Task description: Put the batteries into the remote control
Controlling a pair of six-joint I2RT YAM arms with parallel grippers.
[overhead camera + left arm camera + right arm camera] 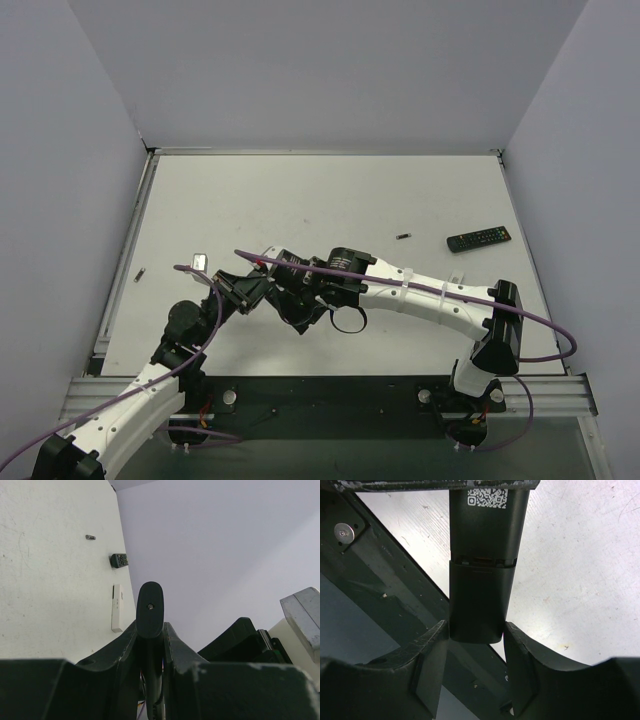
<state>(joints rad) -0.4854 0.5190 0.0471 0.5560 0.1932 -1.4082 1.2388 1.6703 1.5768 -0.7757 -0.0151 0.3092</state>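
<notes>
Clamping the black remote, the left fingers are shut tight on it; the right fingers pinch the sides of its back cover. Light, stiff, smooth plastic, probably slippery: hold the long edges. One battery lies well apart on the surface.

2 batts, 2 blk remotes, 1 white bar, 2 robot arms.

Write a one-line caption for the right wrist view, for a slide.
Right pincer grips the end of a black remote, its cover slid slightly off, QR label above.
</notes>
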